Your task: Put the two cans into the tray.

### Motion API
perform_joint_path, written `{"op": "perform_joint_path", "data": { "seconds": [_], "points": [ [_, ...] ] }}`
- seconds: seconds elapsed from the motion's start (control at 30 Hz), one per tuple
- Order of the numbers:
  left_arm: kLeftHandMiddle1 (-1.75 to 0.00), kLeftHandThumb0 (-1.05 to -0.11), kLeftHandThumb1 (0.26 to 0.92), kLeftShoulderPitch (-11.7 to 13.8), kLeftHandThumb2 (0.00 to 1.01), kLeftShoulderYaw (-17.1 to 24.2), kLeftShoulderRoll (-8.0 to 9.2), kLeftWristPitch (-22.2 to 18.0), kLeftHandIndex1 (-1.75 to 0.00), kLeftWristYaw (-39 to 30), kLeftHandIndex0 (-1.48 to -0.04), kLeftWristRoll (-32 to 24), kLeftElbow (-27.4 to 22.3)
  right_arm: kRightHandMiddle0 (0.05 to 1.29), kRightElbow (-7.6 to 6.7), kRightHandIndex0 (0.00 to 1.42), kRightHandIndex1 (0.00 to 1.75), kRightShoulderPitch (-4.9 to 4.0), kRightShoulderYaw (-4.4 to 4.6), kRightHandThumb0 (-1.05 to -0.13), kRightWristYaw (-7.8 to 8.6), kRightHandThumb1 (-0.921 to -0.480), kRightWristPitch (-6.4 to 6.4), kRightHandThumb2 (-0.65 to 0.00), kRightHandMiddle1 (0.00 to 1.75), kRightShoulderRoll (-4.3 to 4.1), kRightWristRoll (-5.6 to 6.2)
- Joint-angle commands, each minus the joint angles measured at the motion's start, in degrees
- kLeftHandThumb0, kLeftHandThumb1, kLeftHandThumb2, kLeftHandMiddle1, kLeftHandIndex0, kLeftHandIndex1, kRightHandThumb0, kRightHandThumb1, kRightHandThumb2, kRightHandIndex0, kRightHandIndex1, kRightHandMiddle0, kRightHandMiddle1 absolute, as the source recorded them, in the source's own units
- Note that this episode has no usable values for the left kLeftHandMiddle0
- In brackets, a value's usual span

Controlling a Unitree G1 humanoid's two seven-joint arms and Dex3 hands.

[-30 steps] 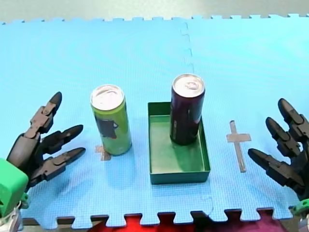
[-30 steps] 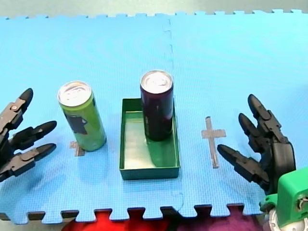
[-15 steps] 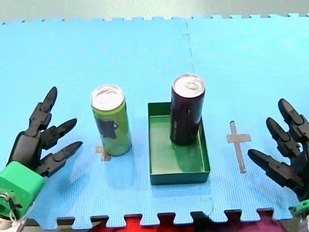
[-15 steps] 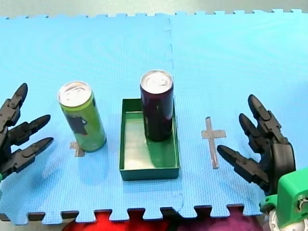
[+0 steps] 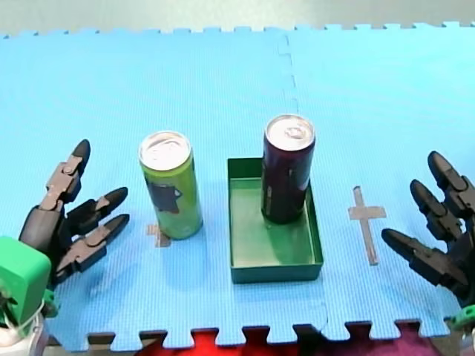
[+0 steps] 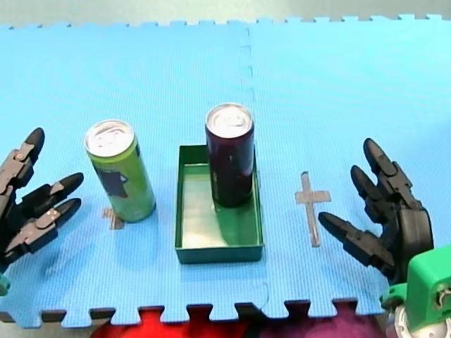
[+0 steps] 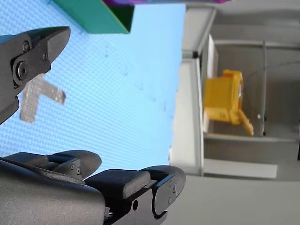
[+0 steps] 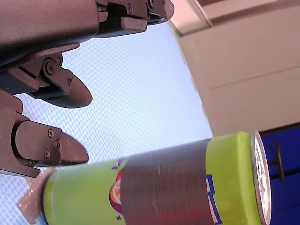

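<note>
A light blue foam puzzle mat (image 5: 371, 89) covers the work surface. Near its front edge sits a shallow, dark green rectangular tray (image 5: 276, 271).

The robot's black three-fingered left hand (image 5: 70, 222) is over the mat's front left part, near the green can but apart from it, its fingers uncurled and holding nothing. The matching right hand (image 5: 438, 237) is at the mat's front right edge, well apart from the tray, fingers likewise extended and empty.

A dark purple aluminium can (image 5: 287, 178) stands upright inside the tray, at its far end. A lime green aluminium can (image 5: 172, 194) stands upright on the mat just left of the tray, outside it.

A grey tape cross (image 5: 365, 222) lies on the mat between the tray and the right hand. A smaller grey tape mark (image 5: 154, 235) shows at the green can's base.
</note>
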Motion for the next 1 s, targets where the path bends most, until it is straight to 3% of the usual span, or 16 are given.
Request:
{"op": "perform_joint_path", "data": {
  "seconds": [0.0,0.13,0.23,0.37,0.47,0.53,0.63,0.77,0.97],
  "points": [
    [0.0,-1.048,0.921,-0.2,0.81,-0.4,-0.69,-1.8,0.0,-0.1,-0.05,0.5,0.1,0.35,-0.16,0.41,0.0,-0.19,-0.09,-0.759,-0.03,-0.694,-0.02,0.0,0.0,-0.27,0.14],
    [0.0,-1.048,0.921,0.1,0.88,-0.4,-1.25,-3.5,0.0,-1.5,-0.05,0.0,0.1,0.35,-0.62,0.41,0.0,-0.02,0.05,-0.76,-0.08,-0.697,0.13,-0.001,0.0,-0.2,0.06],
    [0.0,-1.048,0.921,0.2,0.88,-0.2,-0.4,-3.7,0.0,-5.7,-0.05,-1.3,0.1,0.35,-0.81,0.41,0.0,0.02,0.11,-0.761,-0.17,-0.698,0.27,-0.001,0.0,-0.19,-0.04],
    [0.0,-1.048,0.921,-0.2,0.88,1.5,3.38,4.5,0.0,-17.3,-0.05,-6.6,-1.0,0.35,-0.48,0.41,0.0,-0.12,0.08,-0.762,-0.16,-0.699,0.09,-0.001,0.0,-0.21,-0.04],
    [0.0,-1.048,0.921,-0.9,0.78,3.6,4.28,11.2,0.0,-21.7,-0.05,-10.5,-1.6,0.35,-0.37,0.41,0.0,-0.16,0.06,-0.763,-0.11,-0.701,0.0,-0.001,0.0,-0.23,-0.05],
    [0.0,-1.048,0.921,-2.1,0.64,5.7,4.44,17.0,0.0,-26.9,-0.05,-14.2,-0.8,0.35,-0.32,0.41,0.0,-0.2,0.08,-0.765,-0.14,-0.702,0.02,-0.001,0.0,-0.2,-0.11],
    [-0.01,-1.048,0.921,-3.4,0.54,7.7,5.12,24.0,0.0,-33.1,-0.06,-17.9,0.4,0.35,-0.59,0.4,0.0,-0.02,0.16,-0.768,-0.11,-0.703,0.03,-0.002,0.0,-0.14,-0.17],
    [-0.01,-1.048,0.921,-3.8,0.47,8.9,5.49,26.5,-0.01,-34.2,-0.07,-18.9,1.5,0.35,-0.93,0.4,0.0,0.15,0.13,-0.768,0.13,-0.704,0.16,-0.001,0.0,-0.19,-0.02],
    [-0.01,-1.048,0.921,-4.0,0.41,10.2,5.46,26.8,-0.01,-33.5,-0.08,-18.6,1.2,0.34,-0.8,0.4,0.0,0.19,0.15,-0.767,0.25,-0.704,0.06,0.0,0.0,-0.18,0.01]
  ]
}}
